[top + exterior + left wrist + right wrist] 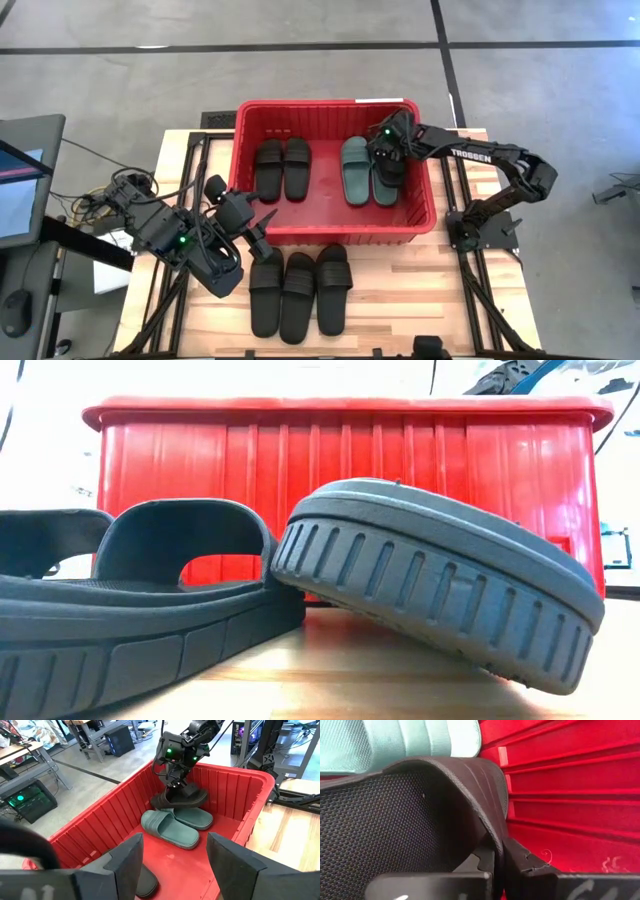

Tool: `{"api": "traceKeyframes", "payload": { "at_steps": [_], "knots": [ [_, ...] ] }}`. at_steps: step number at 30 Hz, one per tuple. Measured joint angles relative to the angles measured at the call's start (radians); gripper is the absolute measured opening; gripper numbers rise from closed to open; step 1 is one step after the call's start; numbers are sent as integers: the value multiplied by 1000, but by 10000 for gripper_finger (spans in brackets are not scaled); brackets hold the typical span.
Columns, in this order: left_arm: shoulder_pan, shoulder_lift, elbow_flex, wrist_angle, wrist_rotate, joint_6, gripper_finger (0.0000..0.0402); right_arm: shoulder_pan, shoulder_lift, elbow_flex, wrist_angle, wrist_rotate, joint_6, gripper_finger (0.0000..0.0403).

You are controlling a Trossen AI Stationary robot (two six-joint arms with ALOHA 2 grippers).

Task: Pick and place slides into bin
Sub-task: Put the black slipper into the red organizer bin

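Clamped on the strap of a black slide (182,796), my right gripper (385,152) hangs inside the red bin (330,233), near its right end. In my right wrist view my fingers (517,862) pinch the strap edge tight, with the slide's textured footbed filling the space beside them. That black slide hangs tilted just above the two teal-green slides (364,171), which lie side by side on the bin floor; whether it touches them I cannot tell. Toward the bin's left half, two more black slides (282,168) lie as a pair.

My left gripper (262,222) waits with its fingers apart at the bin's front wall, near the left corner, holding nothing.

On the table (420,300) in front of the bin, three black slides (299,290) lie in a row close together. In the low view, one of them (440,580) leans tilted against its neighbour (140,610).
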Motion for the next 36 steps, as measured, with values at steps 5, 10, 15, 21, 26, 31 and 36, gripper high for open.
{"api": "traceKeyframes", "payload": {
  "at_steps": [5, 10, 15, 21, 26, 31, 36],
  "knots": [
    [0, 0, 0, 0, 0, 0, 206, 1, 0, 0, -2, 20, 40, 2],
    [0, 0, 0, 0, 0, 0, 206, 14, 0, 0, -7, 36, 52, 1],
    [0, 0, 0, 0, 0, 5, 206, 29, 0, 0, -9, 74, 52, 1],
    [0, 0, 0, 0, 0, 10, 206, 22, 0, 0, -9, 74, 62, 1],
    [0, 0, 0, 0, 0, 13, 206, 10, 0, 0, -36, 63, 72, 30],
    [0, 0, 0, 0, 0, 13, 206, -3, 0, 0, -60, 54, 103, 68],
    [0, 0, 0, 0, 0, 18, 206, -6, 0, 0, -108, 10, 105, 88]
  ]
}}
